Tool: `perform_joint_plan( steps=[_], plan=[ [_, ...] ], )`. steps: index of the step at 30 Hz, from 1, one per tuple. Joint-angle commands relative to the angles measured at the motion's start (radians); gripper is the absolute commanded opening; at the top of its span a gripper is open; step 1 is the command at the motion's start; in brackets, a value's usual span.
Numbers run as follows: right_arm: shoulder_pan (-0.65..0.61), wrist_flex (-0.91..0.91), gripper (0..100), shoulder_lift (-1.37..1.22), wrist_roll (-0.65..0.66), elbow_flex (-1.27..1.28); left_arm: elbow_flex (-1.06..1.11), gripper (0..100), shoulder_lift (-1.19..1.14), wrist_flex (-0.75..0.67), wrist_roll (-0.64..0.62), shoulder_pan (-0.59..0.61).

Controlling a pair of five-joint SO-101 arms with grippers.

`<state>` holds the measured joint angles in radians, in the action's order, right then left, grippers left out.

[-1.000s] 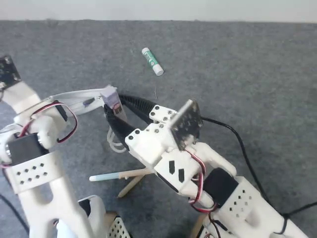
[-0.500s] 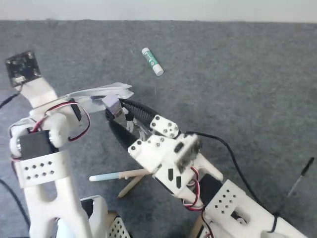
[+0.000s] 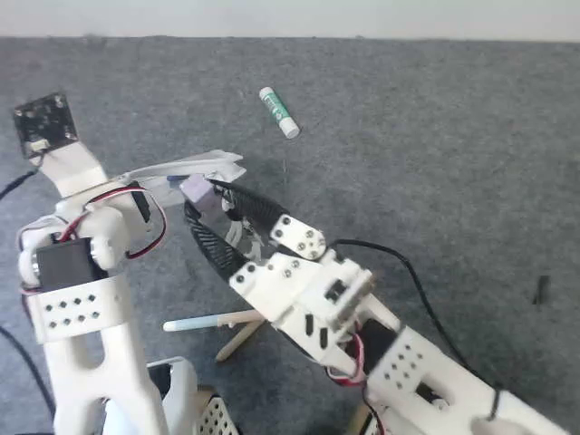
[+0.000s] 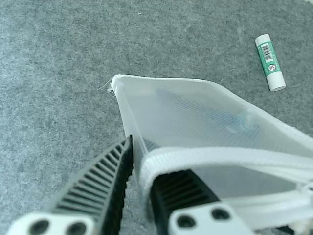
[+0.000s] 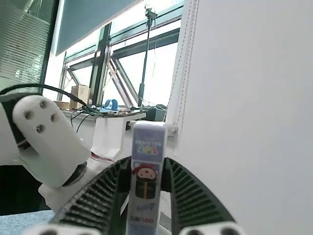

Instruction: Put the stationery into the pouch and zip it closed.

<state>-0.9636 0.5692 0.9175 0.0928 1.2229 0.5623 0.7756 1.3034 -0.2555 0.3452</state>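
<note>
Two arms meet left of the middle of the grey table (image 3: 471,136). The left gripper (image 4: 131,147) has its jaws clamped on the zip edge of the clear pouch (image 4: 195,117). The right gripper (image 5: 145,164) pinches a small purple eraser (image 5: 145,196) just beside the pouch. A glue stick (image 3: 278,112) lies toward the far edge, and a pen (image 3: 192,323) and a pencil (image 3: 237,338) lie near the front edge.
</note>
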Motion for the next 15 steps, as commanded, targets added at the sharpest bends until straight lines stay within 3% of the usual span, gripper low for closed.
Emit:
perform_joint_plan(
  steps=[1, 10, 15],
  plan=[
    [-0.004, 0.140, 0.6, -0.173, 0.020, -0.095, -0.035, 1, 0.005, 0.002, 0.008, -0.003],
    [0.005, 0.371, 0.6, -0.568, 0.026, -0.215, -0.027, 1, 0.005, 0.000, 0.009, 0.000],
    [0.064, 0.406, 0.6, -0.696, 0.023, -0.279, -0.025, 1, 0.005, 0.000, 0.009, 0.000]
  ],
)
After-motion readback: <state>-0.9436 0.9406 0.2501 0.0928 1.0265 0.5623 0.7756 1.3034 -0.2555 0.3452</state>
